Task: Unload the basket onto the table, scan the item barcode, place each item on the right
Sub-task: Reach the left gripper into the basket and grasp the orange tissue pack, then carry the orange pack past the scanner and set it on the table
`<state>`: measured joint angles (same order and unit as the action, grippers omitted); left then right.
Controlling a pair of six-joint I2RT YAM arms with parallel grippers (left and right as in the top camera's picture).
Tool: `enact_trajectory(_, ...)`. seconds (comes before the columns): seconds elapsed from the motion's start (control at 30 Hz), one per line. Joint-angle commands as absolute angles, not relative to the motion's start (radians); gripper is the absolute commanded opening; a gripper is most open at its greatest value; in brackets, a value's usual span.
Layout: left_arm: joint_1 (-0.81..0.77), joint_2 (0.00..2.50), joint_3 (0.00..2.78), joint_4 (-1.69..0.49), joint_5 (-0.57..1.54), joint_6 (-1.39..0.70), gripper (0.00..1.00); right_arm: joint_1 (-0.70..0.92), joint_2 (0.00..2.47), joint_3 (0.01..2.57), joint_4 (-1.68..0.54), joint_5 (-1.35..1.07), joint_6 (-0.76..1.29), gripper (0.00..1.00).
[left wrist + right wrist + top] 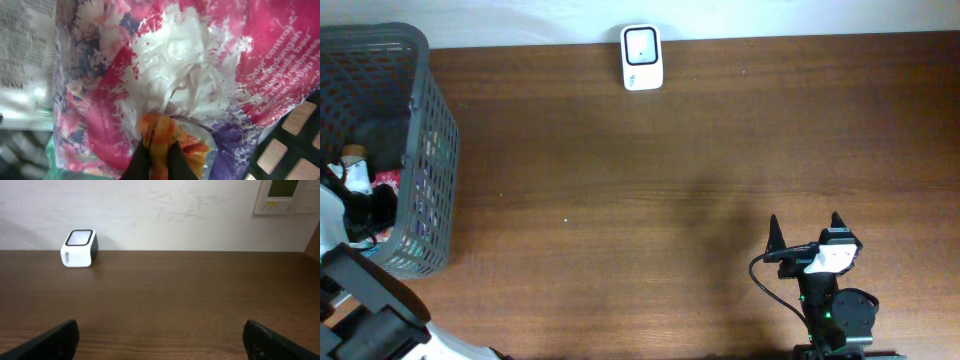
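The brown worktop (670, 180) carries a grey mesh basket (425, 150) at its left edge, with a pink floral bag (100, 100) inside. The right gripper (805, 232) hovers near the front edge, jaws wide. A white scanner (642, 57) stands at the back edge. In the basket, the left gripper (159, 161) pinches an orange packet (172, 137) lying against the bag

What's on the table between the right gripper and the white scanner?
Nothing: only bare wooden table separates the open right gripper from the scanner, as the overhead and right wrist views both show.
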<state>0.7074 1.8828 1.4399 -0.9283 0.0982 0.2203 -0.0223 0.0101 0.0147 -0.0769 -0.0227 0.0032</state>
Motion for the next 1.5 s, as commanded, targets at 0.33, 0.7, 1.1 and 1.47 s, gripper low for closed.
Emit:
enact_trajectory(0.33,0.693,1.685,1.980,-0.875,0.805,-0.419,0.00,-0.014,0.004,0.006,-0.078,-0.010,0.004,0.99)
enact_trajectory(0.7,-0.026,1.687,1.978,-1.088,0.335,-0.418,0.00,-0.014,0.004,0.006,-0.078,-0.010,0.004,0.99)
enact_trajectory(1.1,-0.480,1.832,1.977,-1.139,0.019,-0.419,0.00,-0.014,0.004,0.006,-0.078,-0.010,0.004,0.99)
enact_trajectory(1.47,-0.480,2.034,1.977,-1.130,0.021,-0.427,0.00,-0.014,0.004,0.006,-0.078,-0.010,0.004,0.99)
